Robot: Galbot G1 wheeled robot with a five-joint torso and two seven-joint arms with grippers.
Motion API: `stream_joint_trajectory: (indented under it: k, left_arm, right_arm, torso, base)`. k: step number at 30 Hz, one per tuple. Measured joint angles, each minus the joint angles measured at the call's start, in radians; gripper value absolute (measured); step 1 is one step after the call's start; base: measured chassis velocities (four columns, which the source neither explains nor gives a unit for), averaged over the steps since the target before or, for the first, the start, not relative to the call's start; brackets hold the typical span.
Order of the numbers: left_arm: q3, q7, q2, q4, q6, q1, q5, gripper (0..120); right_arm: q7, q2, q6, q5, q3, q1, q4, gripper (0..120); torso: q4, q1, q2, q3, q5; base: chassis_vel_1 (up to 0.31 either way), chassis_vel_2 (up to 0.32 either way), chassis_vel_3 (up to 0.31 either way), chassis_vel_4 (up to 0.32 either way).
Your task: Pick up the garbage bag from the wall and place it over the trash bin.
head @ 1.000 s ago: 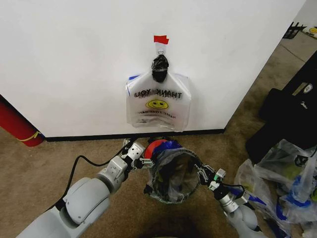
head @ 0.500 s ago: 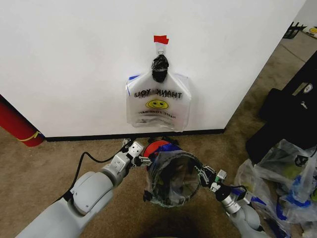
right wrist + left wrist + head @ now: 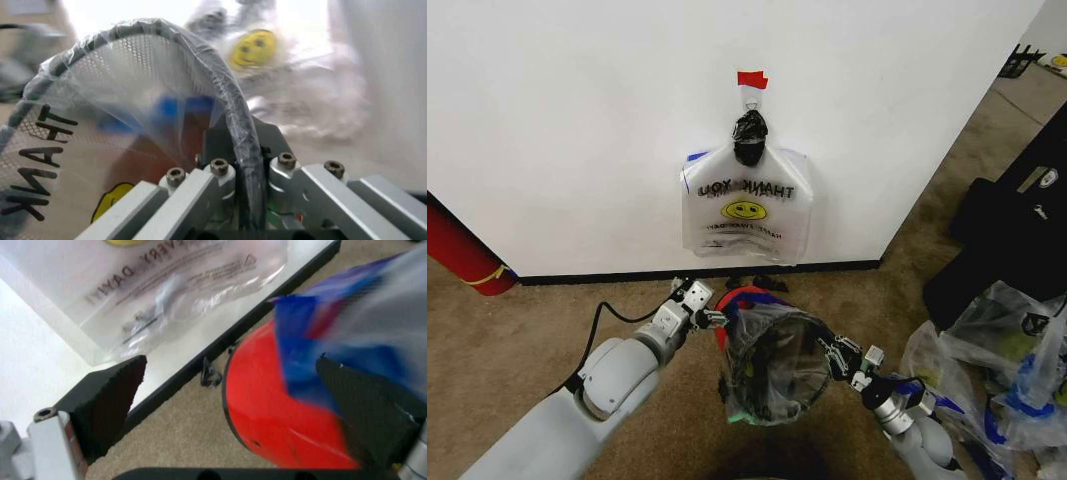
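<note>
The garbage bag (image 3: 772, 372) is stretched over the trash bin (image 3: 727, 345), a black mesh basket tilted with its mouth toward me and its red base (image 3: 739, 297) toward the wall. My right gripper (image 3: 839, 357) is shut on the bin's rim, pinching the plastic against it; in the right wrist view that gripper (image 3: 243, 200) clamps the bag-covered rim (image 3: 230, 105). My left gripper (image 3: 699, 305) stands open beside the red base. In the left wrist view its fingers (image 3: 110, 400) are spread wide, with the red base (image 3: 267, 425) and a blue part of the bag (image 3: 313, 350) between them.
A matching bag (image 3: 747, 205) hangs on the white wall under a black knot (image 3: 749, 135) and red tape (image 3: 751, 79). A red cylinder (image 3: 462, 250) leans at the far left. Heaped clear bags (image 3: 997, 370) and a black case (image 3: 1017, 220) crowd the right. Carpet is free at left.
The bin with its bag has shifted slightly down and left. My left gripper has drawn back a little toward the wall side, away from the rim.
</note>
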Motion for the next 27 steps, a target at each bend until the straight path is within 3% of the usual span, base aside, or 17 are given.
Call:
stream_joint_trajectory:
  k: [5,9,13,19,27]
  left_arm:
    - [-0.028,-0.010,-0.009,-0.038,-0.025,0.035,0.014,100]
    - [-0.053,-0.037,-0.035,-0.053,-0.056,0.079,0.112,100]
    - [-0.053,-0.043,-0.039,-0.069,-0.010,0.135,0.153,100]
    - [-0.045,-0.033,-0.045,-0.074,0.034,0.180,0.135,100]
    - [-0.031,-0.047,-0.070,-0.024,0.011,0.166,0.103,100]
  right_arm:
    - [0.143,0.006,-0.029,0.084,-0.034,-0.002,0.005,0]
    - [0.267,0.019,-0.057,0.165,-0.054,-0.002,0.026,0]
    - [0.358,0.032,-0.084,0.209,-0.065,-0.003,0.052,0]
    - [0.466,0.049,-0.120,0.272,-0.075,-0.014,0.115,0]
    - [0.499,0.062,-0.141,0.289,-0.082,-0.045,0.187,0]
  torso:
    - [-0.0001,0.000,0.000,0.000,0.0000]
    - [-0.0001,0.000,0.000,0.000,-0.0002]
    - [0.0000,0.000,0.000,0.000,-0.0002]
    - [0.0000,0.000,0.000,0.000,-0.0001]
    - [-0.0001,0.000,0.000,0.000,-0.0002]
  base:
    - [0.000,0.000,0.000,0.000]
    - [0.000,0.000,0.000,0.000]
    - [0.000,0.000,0.000,0.000]
    - [0.000,0.000,0.000,0.000]
    - [0.000,0.000,0.000,0.000]
